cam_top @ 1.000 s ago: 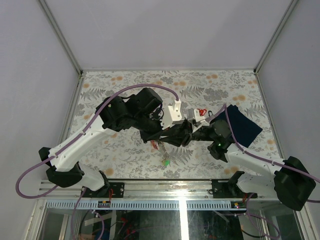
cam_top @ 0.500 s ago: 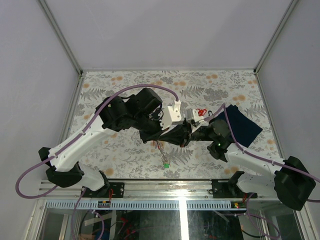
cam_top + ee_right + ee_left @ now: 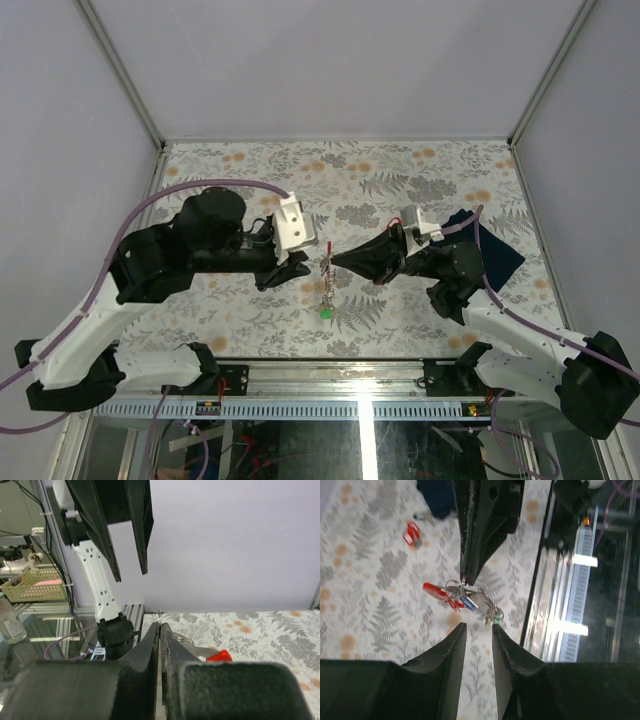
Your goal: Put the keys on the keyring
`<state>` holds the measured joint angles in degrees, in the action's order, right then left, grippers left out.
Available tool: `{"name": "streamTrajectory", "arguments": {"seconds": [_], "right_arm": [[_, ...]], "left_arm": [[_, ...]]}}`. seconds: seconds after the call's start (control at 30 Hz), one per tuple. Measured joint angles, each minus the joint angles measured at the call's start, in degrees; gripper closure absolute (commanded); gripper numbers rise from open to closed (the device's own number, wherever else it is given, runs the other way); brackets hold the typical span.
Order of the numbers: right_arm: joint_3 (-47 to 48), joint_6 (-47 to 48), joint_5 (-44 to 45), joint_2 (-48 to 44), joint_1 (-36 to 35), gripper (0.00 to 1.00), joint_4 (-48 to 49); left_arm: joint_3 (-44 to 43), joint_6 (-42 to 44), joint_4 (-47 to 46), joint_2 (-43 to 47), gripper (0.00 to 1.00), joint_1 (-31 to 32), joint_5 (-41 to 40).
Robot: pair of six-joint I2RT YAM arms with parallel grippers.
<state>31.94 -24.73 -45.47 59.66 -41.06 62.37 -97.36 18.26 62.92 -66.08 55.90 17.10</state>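
My right gripper (image 3: 336, 262) is shut on the keyring (image 3: 453, 585), a thin wire ring pinched at its fingertips (image 3: 154, 630). From the ring hang keys with a red tag (image 3: 434, 590), a blue tag (image 3: 468, 603) and, lowest, a green tag (image 3: 325, 312). The bunch dangles above the table. My left gripper (image 3: 299, 268) stands open just left of the bunch, apart from it, with nothing between its fingers (image 3: 454, 645). A pair of red-handled scissors (image 3: 411, 534) lies on the table farther off.
A dark navy folded cloth (image 3: 497, 256) lies at the right of the flower-patterned table (image 3: 240, 170). The table's front rail (image 3: 340, 372) runs just below the hanging keys. Grey walls enclose the back and both sides.
The left gripper has let go, opened and pulled back to the left. The right gripper closed on the keyring and now holds the bunch alone, hanging free.
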Motion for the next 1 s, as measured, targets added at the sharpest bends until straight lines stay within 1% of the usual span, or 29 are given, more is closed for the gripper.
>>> {"name": "streamTrajectory", "arguments": {"seconds": [0.1,0.17,0.2,0.33,0.47,0.57,0.73,0.83,1.0], "right_arm": [[0.00,-2.58,0.68,-0.81,0.94,1.00,3.02],[0.00,-4.57,1.31,-1.16,1.49,1.00,5.70],[0.00,-5.53,1.51,-1.25,1.70,1.00,6.88],[0.00,-9.79,2.40,-1.29,2.25,1.00,12.48],[0.28,-13.44,2.29,-1.27,2.36,1.00,16.83],[1.27,-15.39,2.14,-1.25,2.40,1.00,19.08],[2.01,-17.09,1.36,-1.27,2.40,1.00,21.29],[2.01,-17.29,1.18,-1.27,2.40,1.00,21.20],[2.01,-17.29,0.83,-1.40,2.40,1.00,21.05]], "left_arm": [[6.40,-1.31,-7.67,5.16,0.72,0.04,0.02],[12.87,-2.80,-14.97,9.18,0.72,0.04,-0.04],[15.10,-3.43,-17.35,10.56,0.72,0.04,-0.02],[25.40,-7.04,-32.22,15.91,0.71,0.04,0.13],[32.28,-10.40,-44.98,18.93,0.72,0.04,1.14],[34.97,-12.74,-53.31,19.50,0.72,0.04,2.84],[35.32,-14.91,-61.07,18.16,0.74,0.07,6.93],[35.26,-15.58,-63.04,16.96,0.74,0.07,9.75],[35.06,-16.15,-63.39,14.71,0.74,0.07,11.96]]}}
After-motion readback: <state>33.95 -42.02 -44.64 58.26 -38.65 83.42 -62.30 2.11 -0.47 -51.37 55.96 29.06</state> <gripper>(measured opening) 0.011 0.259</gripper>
